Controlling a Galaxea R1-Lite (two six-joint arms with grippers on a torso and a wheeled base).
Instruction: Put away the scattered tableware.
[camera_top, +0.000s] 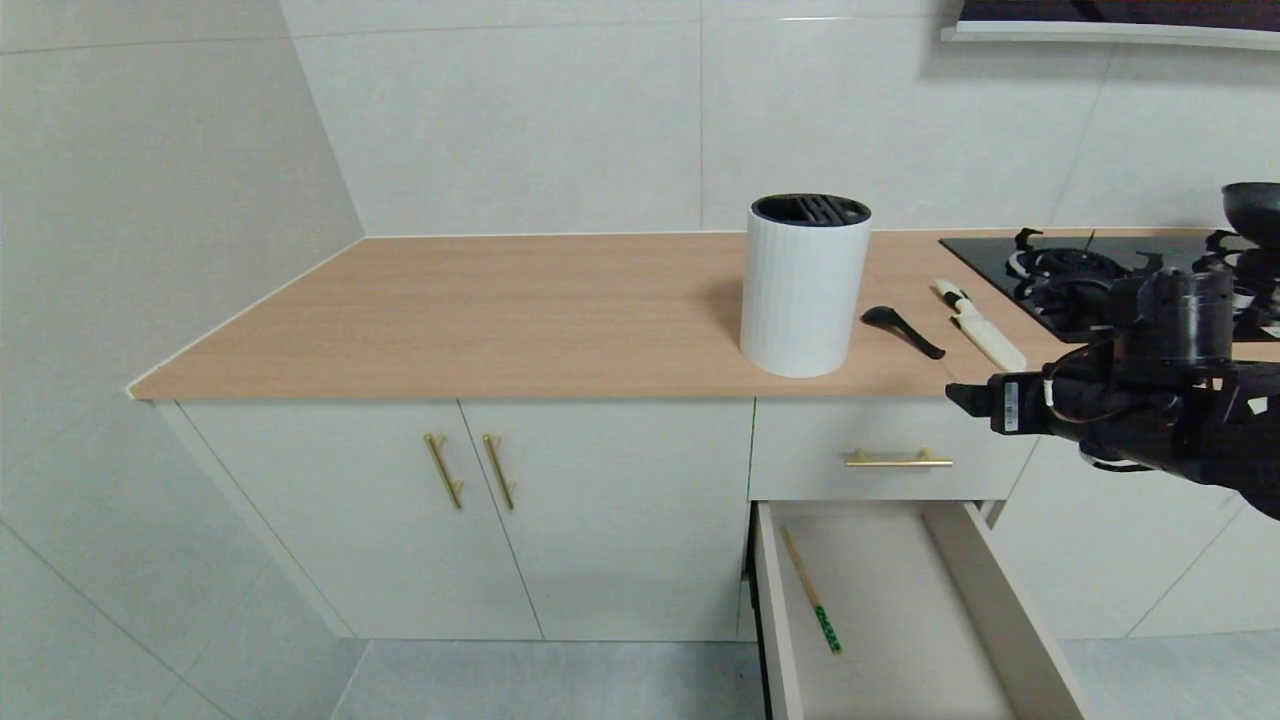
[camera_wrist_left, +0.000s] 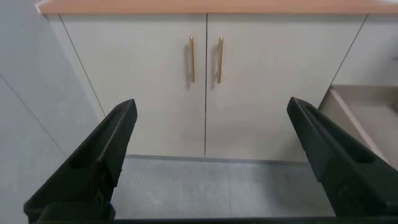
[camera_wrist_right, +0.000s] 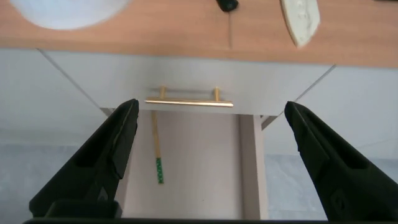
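Right tool (camera_wrist_right: 211, 112): fingers spread wide, nothing held, facing the brass handle (camera_wrist_right: 188, 102) of the closed upper drawer. On the bench (camera_top: 500, 310) above and beyond the tool lie a black spoon (camera_top: 900, 330) and a pale knife (camera_top: 980, 325) (flat, near each other, not touching). A white slotted holder (camera_top: 805, 290) stands just left of the spoon. The open lower drawer (camera_top: 960, 570) below the tool holds one green-tipped chopstick (camera_top: 812, 592) near its farther wall. Left tool (camera_wrist_left: 211, 106): spread, empty, facing the double cabinet doors (camera_wrist_left: 205, 81).
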